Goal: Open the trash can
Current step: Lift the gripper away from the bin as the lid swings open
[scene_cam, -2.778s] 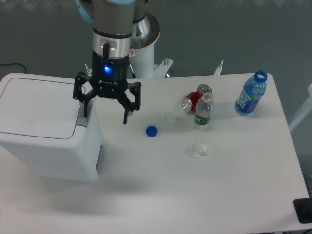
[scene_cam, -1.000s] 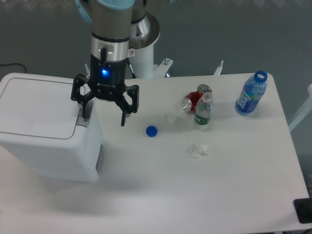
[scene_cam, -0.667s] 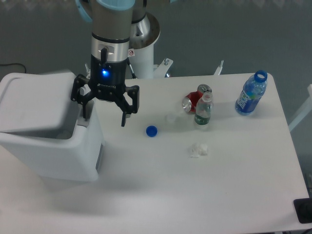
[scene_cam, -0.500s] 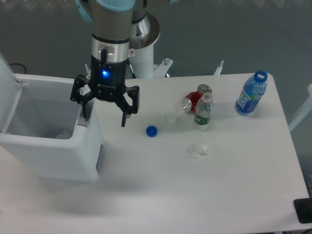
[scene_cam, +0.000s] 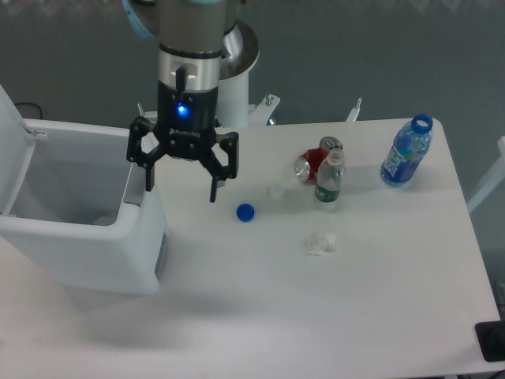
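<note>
The trash can (scene_cam: 87,257) is a big white boxy bin at the left of the table. Its lid (scene_cam: 9,146) stands swung up at the far left edge, and the inside is open to view with something pale at the bottom. My gripper (scene_cam: 180,188) hangs open just right of the can's right rim, its left finger (scene_cam: 147,178) over the rim's corner and its right finger over the tabletop. Nothing is between the fingers.
A blue bottle cap (scene_cam: 245,212) lies just right of the gripper. Farther right are a tipped red can (scene_cam: 309,165), a small clear bottle (scene_cam: 329,181), a crumpled white paper (scene_cam: 321,242) and a blue-labelled bottle (scene_cam: 405,152) near the table's right edge.
The lid, flat at first, sprang up and now stands open. The gripper has since shifted slightly right and up, away from the can's rim.
</note>
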